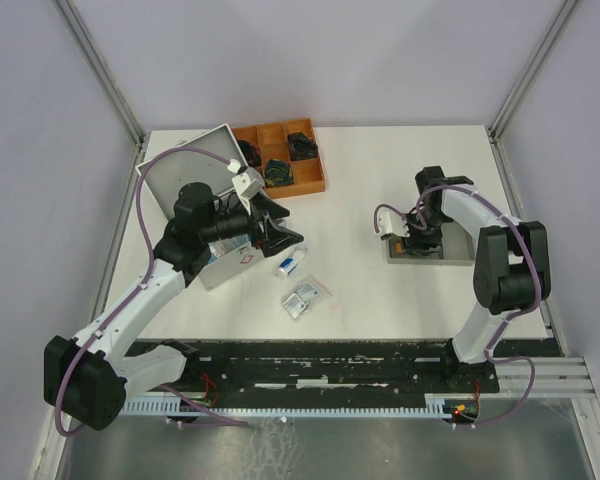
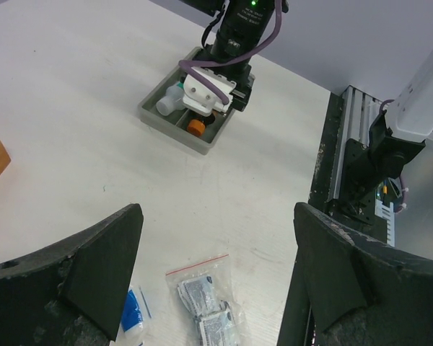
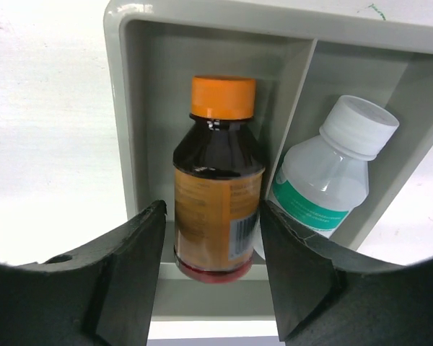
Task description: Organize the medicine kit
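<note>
Well, the right claw (image 3: 213, 245) straddles the orange-capped brown bottle (image 3: 218, 180) lying in the grey tray (image 3: 130, 108), a finger close on either flank; whether it still touches it I cannot tell; it is opening to let the bottle go. A white-capped bottle (image 3: 325, 180) lies in the tray's neighbouring compartment. Well apart from the tray, towards the robot's left, the medicine kit (image 1: 192, 168) sits on the tabletop (image 1: 380, 180), lid raised to receive things; the left claw (image 2: 216, 231) hangs spread and empty near sachets (image 2: 206, 299) between tray and kit.
</note>
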